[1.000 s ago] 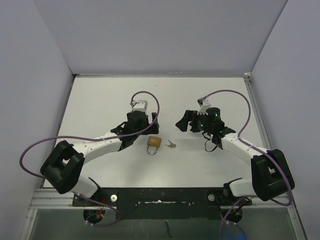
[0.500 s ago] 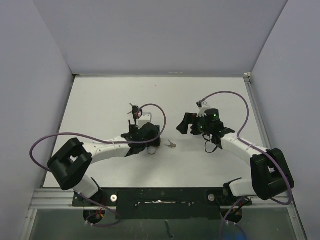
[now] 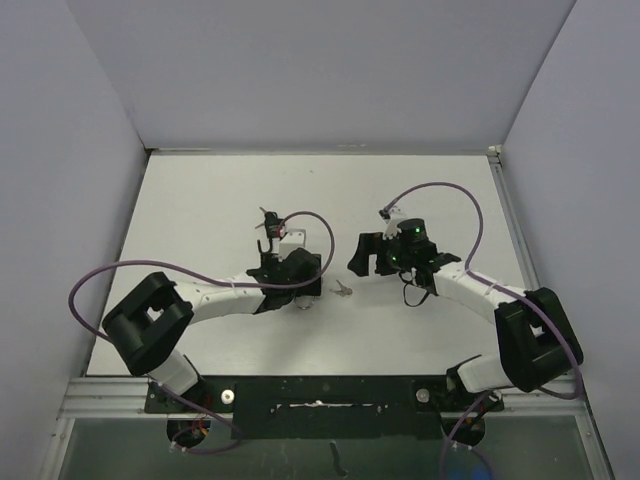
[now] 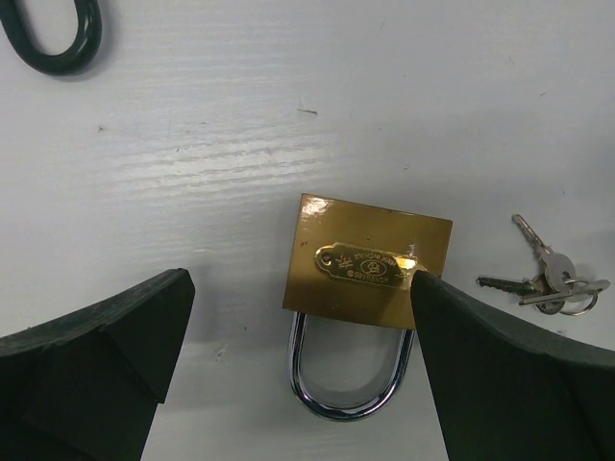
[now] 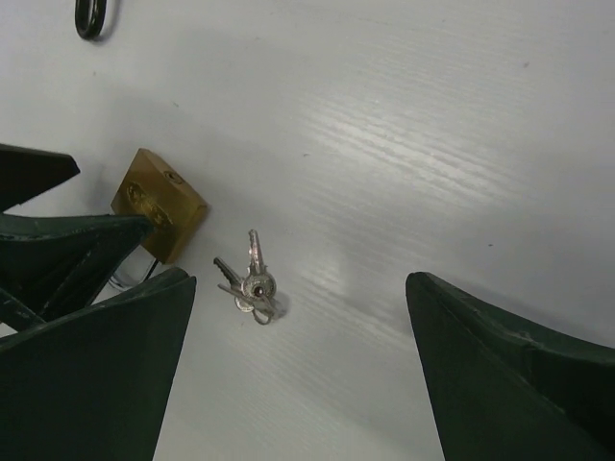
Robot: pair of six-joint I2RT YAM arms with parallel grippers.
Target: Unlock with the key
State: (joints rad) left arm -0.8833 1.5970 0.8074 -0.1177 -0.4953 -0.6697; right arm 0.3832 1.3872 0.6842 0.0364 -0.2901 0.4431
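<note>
Risk sits with the keys [image 5: 252, 286]: thin, flat, silvery, on a small ring, they may skid on the smooth white table [image 4: 288, 96] when pinched. They lie just beside the padlock [image 4: 367, 259], which has a brass body and a chrome shackle. Left gripper [image 4: 300, 283] straddles it, jaws apart, no finger touching. Right gripper [image 5: 300, 283] gapes over the keys.

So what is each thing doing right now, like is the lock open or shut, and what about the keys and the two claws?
padlock: lying flat, shackle looks shut, no key in it.
keys: lying loose beside the padlock, not touching it, nobody holding them.
left gripper: open, one finger on each side of the padlock, not squeezing it.
right gripper: open, empty, above the keys.
</note>
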